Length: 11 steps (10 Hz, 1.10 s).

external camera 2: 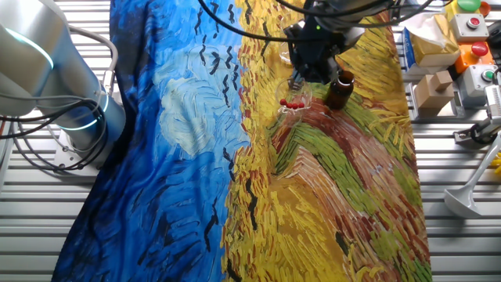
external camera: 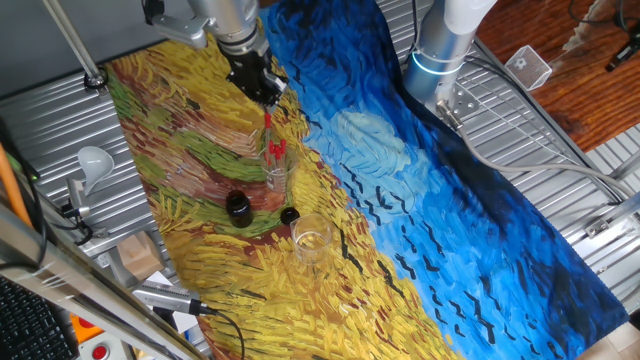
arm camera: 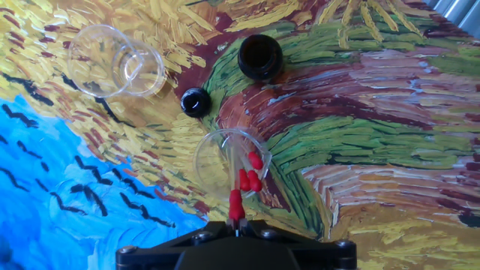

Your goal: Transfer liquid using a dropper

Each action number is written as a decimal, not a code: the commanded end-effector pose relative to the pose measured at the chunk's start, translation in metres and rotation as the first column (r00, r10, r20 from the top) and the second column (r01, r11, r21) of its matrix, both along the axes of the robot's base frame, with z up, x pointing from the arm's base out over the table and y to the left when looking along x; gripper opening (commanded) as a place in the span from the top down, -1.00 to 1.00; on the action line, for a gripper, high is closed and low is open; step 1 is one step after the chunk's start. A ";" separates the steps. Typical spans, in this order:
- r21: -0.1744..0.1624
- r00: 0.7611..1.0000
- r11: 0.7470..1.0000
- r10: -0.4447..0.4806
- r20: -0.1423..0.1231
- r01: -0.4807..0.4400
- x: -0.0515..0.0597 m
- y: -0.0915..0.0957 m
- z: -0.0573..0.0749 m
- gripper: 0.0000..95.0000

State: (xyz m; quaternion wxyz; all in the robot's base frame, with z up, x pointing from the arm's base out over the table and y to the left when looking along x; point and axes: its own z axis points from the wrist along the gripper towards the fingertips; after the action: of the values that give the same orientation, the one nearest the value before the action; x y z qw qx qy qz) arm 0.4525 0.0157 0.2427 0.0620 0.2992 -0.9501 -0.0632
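The dropper (arm camera: pixel 236 204) is hanging by its red bulb from the pincer (external camera: pixel 265 97), which is closing on it directly above a clear glass (arm camera: pixel 229 161) holding several more red-bulbed droppers (arm camera: pixel 253 171). Just beyond the glass, a small black cap (arm camera: pixel 196 102) and an open dark bottle (arm camera: pixel 260 57) are standing. Farther off to one side, an empty beaker (arm camera: pixel 112 60) is sitting on the painted cloth (external camera: pixel 430 210).

Painted cloth (external camera: pixel 420 190) over slatted table (external camera: pixel 560 160)

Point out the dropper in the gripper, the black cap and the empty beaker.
dropper (arm camera: pixel 236 204): hand view, red bulb.
black cap (arm camera: pixel 196 102): hand view, its top.
empty beaker (arm camera: pixel 114 60): hand view, clear wall.
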 end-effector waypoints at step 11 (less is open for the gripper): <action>-0.009 0.999 1.000 -0.009 -0.042 0.009 0.021 0.011 0.017 1.00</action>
State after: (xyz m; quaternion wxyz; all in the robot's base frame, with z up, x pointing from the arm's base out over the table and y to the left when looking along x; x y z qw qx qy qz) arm 0.4742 0.0263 0.2598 0.0832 0.2934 -0.9501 -0.0659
